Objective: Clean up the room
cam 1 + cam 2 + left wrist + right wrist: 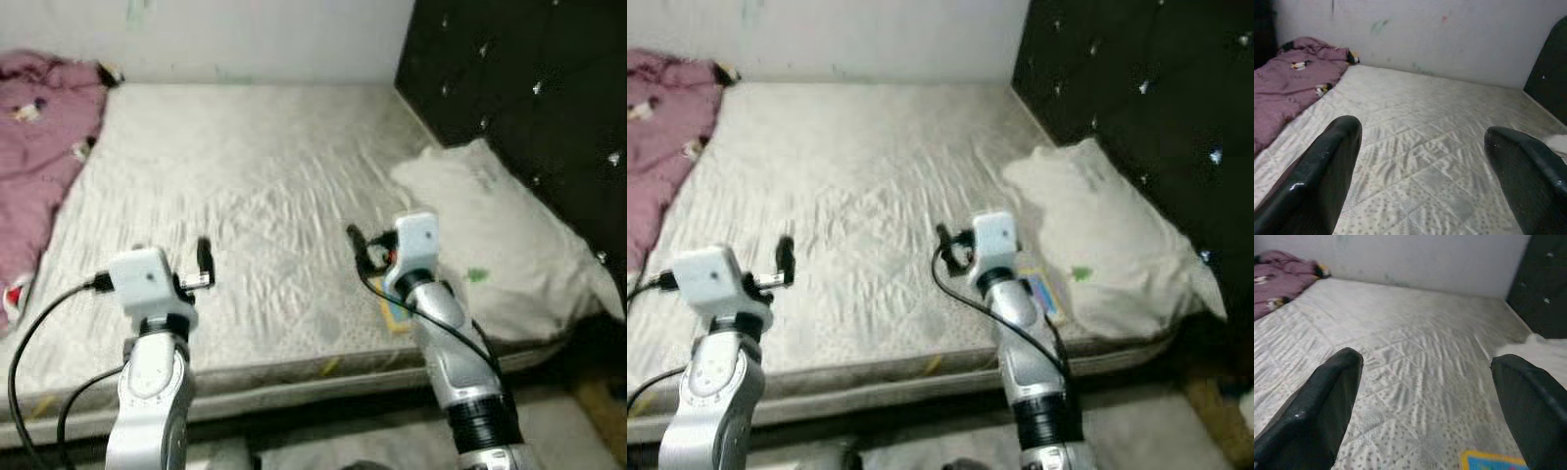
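Over the mattress [255, 196] you have both grippers, left [1422, 166] and right [1425, 404], jaws apart and empty; a pillow [490, 235] lies beside the right one.

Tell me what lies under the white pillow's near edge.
A small flat item with a yellow border and blue face pokes out from beside the white pillow, lying on the mattress by the right gripper. How far it runs under the pillow is hidden.
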`<state>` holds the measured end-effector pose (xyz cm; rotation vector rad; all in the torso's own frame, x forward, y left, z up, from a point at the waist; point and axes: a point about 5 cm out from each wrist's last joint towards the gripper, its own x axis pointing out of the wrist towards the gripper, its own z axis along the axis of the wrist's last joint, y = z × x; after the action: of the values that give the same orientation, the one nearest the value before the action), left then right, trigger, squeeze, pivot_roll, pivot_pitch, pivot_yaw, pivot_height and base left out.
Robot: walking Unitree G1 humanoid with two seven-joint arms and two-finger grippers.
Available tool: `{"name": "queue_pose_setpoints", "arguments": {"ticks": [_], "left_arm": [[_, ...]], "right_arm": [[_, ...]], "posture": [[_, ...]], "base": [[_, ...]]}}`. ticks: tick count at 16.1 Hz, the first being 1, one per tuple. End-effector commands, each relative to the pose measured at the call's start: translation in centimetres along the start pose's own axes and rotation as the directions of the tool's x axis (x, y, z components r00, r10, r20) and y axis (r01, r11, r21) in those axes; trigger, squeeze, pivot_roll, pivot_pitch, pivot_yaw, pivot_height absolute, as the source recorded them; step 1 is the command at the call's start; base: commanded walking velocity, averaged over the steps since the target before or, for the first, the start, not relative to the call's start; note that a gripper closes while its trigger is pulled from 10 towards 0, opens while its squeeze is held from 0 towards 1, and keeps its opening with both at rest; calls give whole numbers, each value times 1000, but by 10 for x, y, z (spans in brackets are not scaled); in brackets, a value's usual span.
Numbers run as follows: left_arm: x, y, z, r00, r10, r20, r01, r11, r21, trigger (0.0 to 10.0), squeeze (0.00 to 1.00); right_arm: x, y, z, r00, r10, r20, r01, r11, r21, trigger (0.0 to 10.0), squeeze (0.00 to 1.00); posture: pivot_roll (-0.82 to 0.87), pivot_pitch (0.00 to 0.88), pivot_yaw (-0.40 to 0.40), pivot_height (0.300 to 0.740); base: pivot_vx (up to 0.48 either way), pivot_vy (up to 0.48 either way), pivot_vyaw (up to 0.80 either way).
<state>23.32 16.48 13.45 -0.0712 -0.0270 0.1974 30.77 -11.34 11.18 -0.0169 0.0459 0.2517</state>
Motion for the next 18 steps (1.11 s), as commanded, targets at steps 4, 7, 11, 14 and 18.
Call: {"name": "queue_pose_setpoints", "arguments": {"ticks": [4,7,11,14,18], "left_arm": [[1,3,0,1000,17,0,-17,1000,12,10000,0],[3,4,1,1000,22,1,-22,1000,3,10000,0],[6,1,1,1000,1,-1,-1,1000,7,10000,0],[8,-6,-1,998,-58,-14,58,998,-10,10000,0],[13,-7,2,998,-68,-7,67,998,-8,10000,0]], "right_arm": [[3,5,8,999,17,30,-17,1000,9,10000,0],[4,5,8,999,16,30,-16,1000,7,10000,0],[6,4,9,999,11,36,-11,1000,5,10000,0],[8,4,11,999,10,43,-10,1000,0,10000,0],[11,2,13,998,-5,55,5,1000,-6,10000,0]], "posture": [[90,0,-76,740],[89,0,-74,740],[89,0,-72,740],[85,0,-71,740],[81,0,-64,740]], "base": [[0,480,0],[0,480,0],[0,480,0],[0,480,0],[0,480,0]]}}
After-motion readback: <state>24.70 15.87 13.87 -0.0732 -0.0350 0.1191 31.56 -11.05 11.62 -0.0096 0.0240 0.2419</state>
